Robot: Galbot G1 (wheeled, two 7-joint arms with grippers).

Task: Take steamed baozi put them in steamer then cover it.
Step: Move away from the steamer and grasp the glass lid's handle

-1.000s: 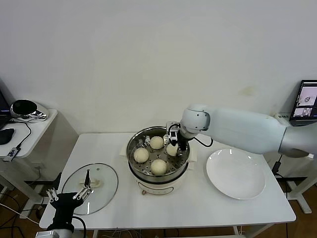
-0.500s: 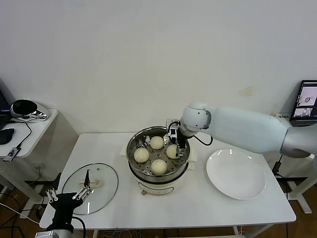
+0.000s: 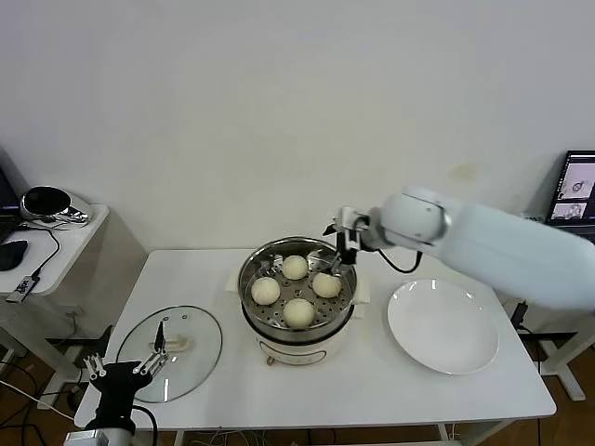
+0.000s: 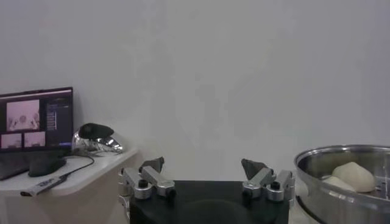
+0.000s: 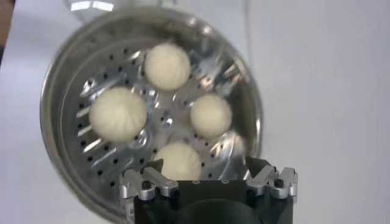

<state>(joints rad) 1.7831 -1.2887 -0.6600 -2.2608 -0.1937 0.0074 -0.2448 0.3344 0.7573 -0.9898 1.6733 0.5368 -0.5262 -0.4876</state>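
Note:
Several cream-white baozi (image 3: 298, 312) lie on the perforated floor of the shiny steel steamer (image 3: 244, 295) at the middle of the white table. My right gripper (image 3: 346, 244) hovers open and empty over the steamer's far right rim, apart from the buns. From the right wrist, the baozi (image 5: 118, 114) sit in a ring inside the steamer (image 5: 61, 91), under the open right gripper (image 5: 204, 167). The glass cover (image 3: 169, 351) lies flat at the table's front left. My left gripper (image 3: 121, 367) waits open just in front of it; the left wrist view shows the left gripper (image 4: 202, 164) empty.
A white plate (image 3: 443, 325) lies on the table (image 3: 372, 395) to the right of the steamer. A side table (image 3: 56, 243) with a helmet-like object stands at far left. A monitor (image 3: 578, 189) is at far right.
My right gripper opened and let go of a baozi in the steamer's right side. It then rose and drew back to the far right rim. The left arm stayed put.

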